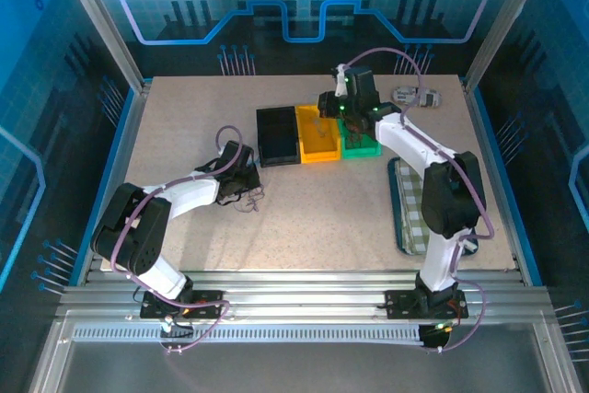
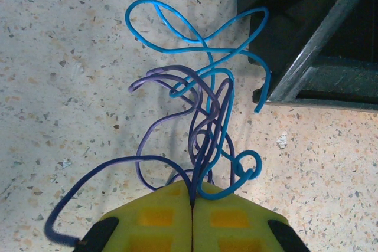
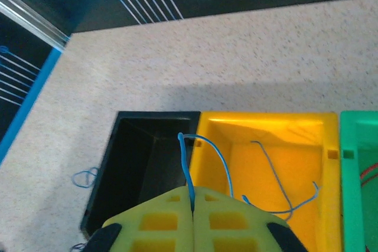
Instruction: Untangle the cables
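The cables [image 2: 201, 146], a loose knot of thin light-blue and violet wire strands, were seen interlooped on the speckled bench [image 2: 71, 57] near the black plastic bin [image 3: 156, 117], so most of the work was judged to remain. Several strands were clenched at the knot's root by the left hand [image 2: 193, 196]. A single blue strand [image 3: 184, 160] was pinched by the right hand [image 3: 192, 196] where the black bin met the yellow plastic bin [image 3: 266, 123], in which thin strands already lay (something red showed in the green bin [image 3: 354, 128]).
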Controlling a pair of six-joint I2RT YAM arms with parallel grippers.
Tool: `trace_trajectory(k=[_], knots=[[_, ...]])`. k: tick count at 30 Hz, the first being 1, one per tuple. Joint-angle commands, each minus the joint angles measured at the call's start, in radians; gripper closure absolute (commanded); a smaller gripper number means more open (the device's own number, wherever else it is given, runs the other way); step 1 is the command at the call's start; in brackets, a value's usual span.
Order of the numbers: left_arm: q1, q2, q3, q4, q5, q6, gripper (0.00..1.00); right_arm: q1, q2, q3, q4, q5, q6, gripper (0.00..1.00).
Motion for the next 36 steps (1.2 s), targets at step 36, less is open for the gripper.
trace_trajectory(k=[36], knots=[[0.054, -0.272, 0.164, -0.007, 0.546, 0.193, 1.00, 0.062, -0.121, -0.330, 0.191, -0.504, -0.006, 0.49]])
